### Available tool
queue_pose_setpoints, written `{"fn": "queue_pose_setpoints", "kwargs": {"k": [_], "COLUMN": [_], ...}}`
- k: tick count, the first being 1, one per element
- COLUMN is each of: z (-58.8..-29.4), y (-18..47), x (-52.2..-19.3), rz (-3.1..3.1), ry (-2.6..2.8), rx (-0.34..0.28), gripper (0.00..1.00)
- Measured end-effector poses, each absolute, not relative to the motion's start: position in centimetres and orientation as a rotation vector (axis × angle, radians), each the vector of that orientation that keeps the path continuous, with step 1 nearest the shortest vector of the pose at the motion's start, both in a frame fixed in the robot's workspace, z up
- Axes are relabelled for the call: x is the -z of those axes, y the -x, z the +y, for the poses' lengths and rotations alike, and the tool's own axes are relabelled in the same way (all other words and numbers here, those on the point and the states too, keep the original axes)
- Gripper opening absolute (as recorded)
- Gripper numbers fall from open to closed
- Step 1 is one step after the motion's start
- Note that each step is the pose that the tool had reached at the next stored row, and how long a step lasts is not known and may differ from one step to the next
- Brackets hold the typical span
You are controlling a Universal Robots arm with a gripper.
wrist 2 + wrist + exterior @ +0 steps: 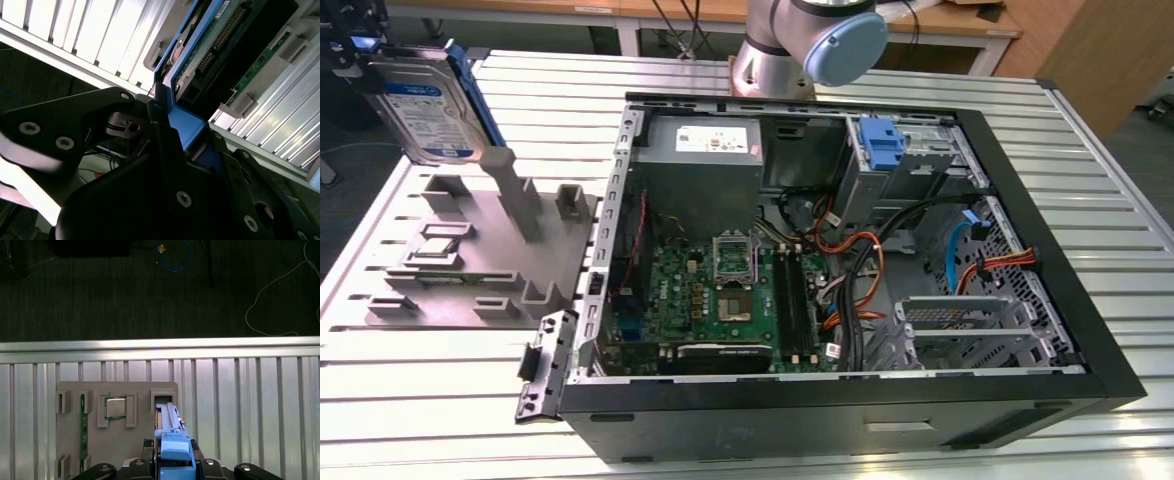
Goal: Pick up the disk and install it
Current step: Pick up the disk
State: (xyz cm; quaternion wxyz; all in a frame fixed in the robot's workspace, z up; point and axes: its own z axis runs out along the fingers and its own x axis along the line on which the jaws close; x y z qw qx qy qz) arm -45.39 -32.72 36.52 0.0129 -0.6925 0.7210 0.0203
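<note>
Closest to the lens in the second wrist view, the gripper has its black fingers pinched hard on the blue frame at one end of the disk. The bite looks narrow, so the hold is best judged as secure only while the disk hangs edge-on and is not swung. In the exterior view the disk sits at the upper left of the frame, upright, label facing out. It hangs above the grey holder tray, with its lower corner close to the tall post. The carry should clear that post fully before any sideways travel. To the right of the tray, the open computer case fills the centre, and its near wall is the first edge to pass over. The power supply and the green board lie inside. At the upper right a bare blue bracket stands in the drive bay. Loose orange and blue cables run just below it, and they are the likeliest snag, so a level, slow approach seems wise.
</note>
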Motion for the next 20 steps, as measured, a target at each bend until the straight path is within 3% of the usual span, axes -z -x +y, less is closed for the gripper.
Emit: {"fn": "queue_pose_setpoints", "kwargs": {"k": [20], "z": [-32.72], "y": [45.39], "x": [-37.03], "rz": [2.247], "ry": [2.158], "rx": [-0.063], "gripper": [0.37]}}
